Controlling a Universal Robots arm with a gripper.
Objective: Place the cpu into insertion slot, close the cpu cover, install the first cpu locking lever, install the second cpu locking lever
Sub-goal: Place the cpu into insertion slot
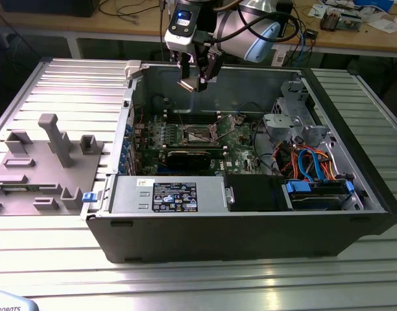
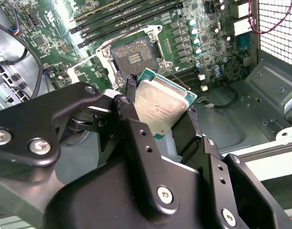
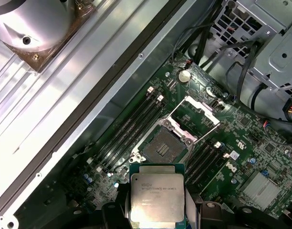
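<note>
- Presently, gripper (image 1: 197, 81): hangs above the open computer case (image 1: 250, 227), in front of its far wall, well clear of the motherboard (image 1: 237, 139). Jaws are closed on the cpu, one finger (image 2: 130, 83) on each of two opposite edges.
- Cpu (image 1: 187, 85): pale silvery square on a green carrier board, pinched between the fingers and held in the air, tilted in the exterior view. Its metal face shows in both wrist views (image 2: 160, 105) (image 3: 157, 195). It touches neither board nor socket.
- Insertion slot (image 1: 200, 134): square socket near the middle of the motherboard, uncovered, contact field exposed (image 2: 135, 57) (image 3: 161, 148). It lies below the cpu and apart from it.
- Cpu cover (image 3: 203, 107): silvery frame with an open centre, swung up off the socket and standing beside it.
- Memory slots (image 3: 136, 124): long dark rows flanking the socket.
- Drive cage (image 1: 296, 110): grey perforated metal, at the exterior view's right of the case.
- Power supply (image 1: 166, 194): grey labelled box along the near wall.
- Fixture tray (image 1: 43, 162): grey moulded holder on the ribbed table (image 1: 185, 285), at the exterior view's left, outside the case.
</note>
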